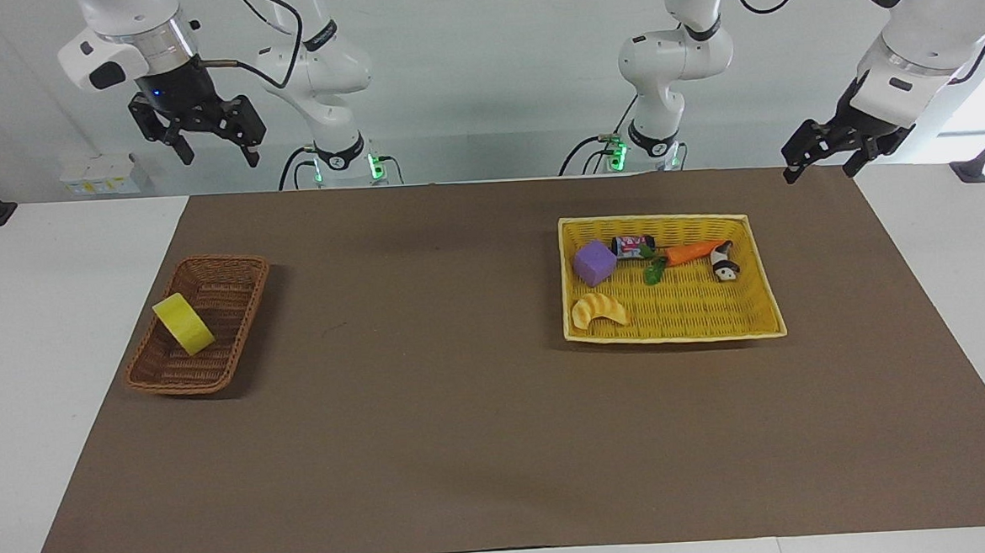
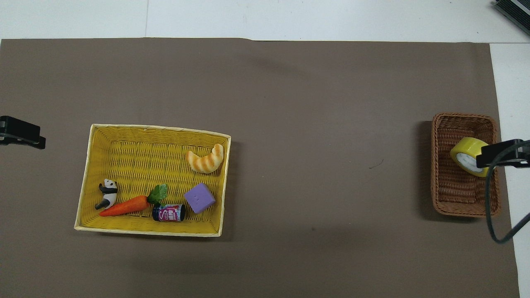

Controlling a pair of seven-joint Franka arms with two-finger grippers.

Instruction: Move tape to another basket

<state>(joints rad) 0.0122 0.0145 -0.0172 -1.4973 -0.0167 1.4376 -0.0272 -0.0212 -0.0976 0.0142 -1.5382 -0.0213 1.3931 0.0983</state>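
Right gripper (image 1: 209, 142): raised high at the right arm's end of the worktop, fingers spread wide, holding nothing. In the overhead view its dark tip (image 2: 502, 153) overlaps the edge of the tape, but the facing view shows it well above the tape, with no contact.

Left gripper (image 1: 819, 151): raised near the corner of the brown mat (image 1: 466, 413) at the left arm's end, fingers apart, empty. This arm appears to be waiting.

Tape (image 1: 183, 324): sits inside the dark brown basket (image 1: 231, 269), standing on edge and tilted, leaning against the basket wall toward the worktop's edge at the right arm's end. Its pale core (image 2: 467, 162) faces up toward the overhead camera. On this evidence the transfer looks complete and the remaining step is clearance only.

Yellow tray (image 1: 673, 334): well apart from the basket, toward the left arm's end. It holds a croissant toy (image 1: 600, 310), a purple block (image 1: 595, 263), a small can (image 1: 632, 245), a carrot toy (image 1: 689, 253) and a panda figure (image 1: 723, 263).

Risks noted:
- The tape is propped rather than lying flat. A jolt to the basket or worktop could send it rolling along the basket floor or tipping over the low sloped wall.
- The right arm's cable (image 2: 490, 207) hangs over the basket's end as seen from above. If the arm dips, the cable or a finger could catch the basket rim and drag the light basket.
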